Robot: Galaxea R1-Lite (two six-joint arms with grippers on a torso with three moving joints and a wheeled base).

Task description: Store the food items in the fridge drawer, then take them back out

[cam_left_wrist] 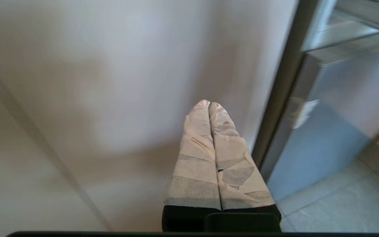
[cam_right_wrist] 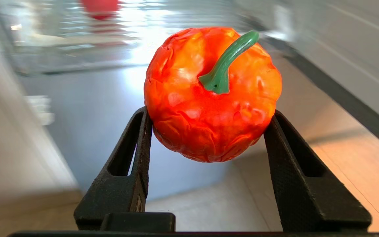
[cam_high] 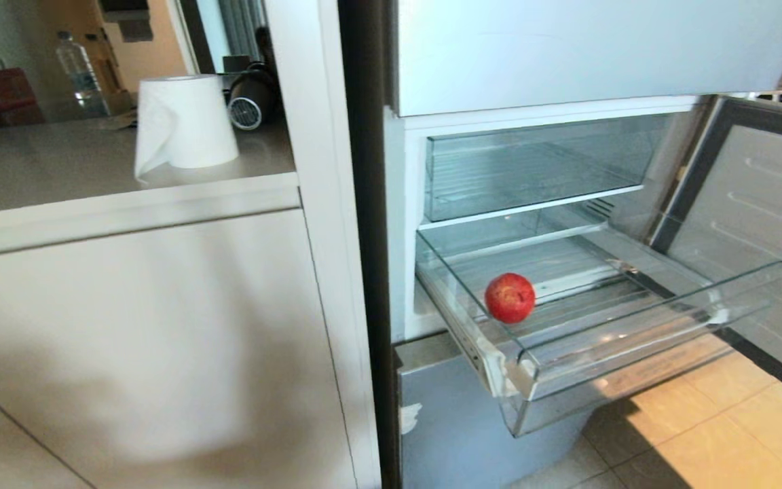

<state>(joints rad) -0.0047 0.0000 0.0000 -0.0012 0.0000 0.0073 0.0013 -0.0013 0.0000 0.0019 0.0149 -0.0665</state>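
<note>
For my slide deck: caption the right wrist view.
Right gripper shut on a glossy red-orange round fruit with a curved green stem, facing the blurred clear-plastic fridge drawer.

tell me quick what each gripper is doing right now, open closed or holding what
left gripper: closed, holding nothing
right gripper: closed on a red-orange fruit with a green stem

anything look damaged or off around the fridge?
Yes: a whitish chipped patch on the lower fridge door panel, by its left edge, looks like scraped finish. Otherwise the apple sits normally in the pulled-out fridge drawer.
</note>
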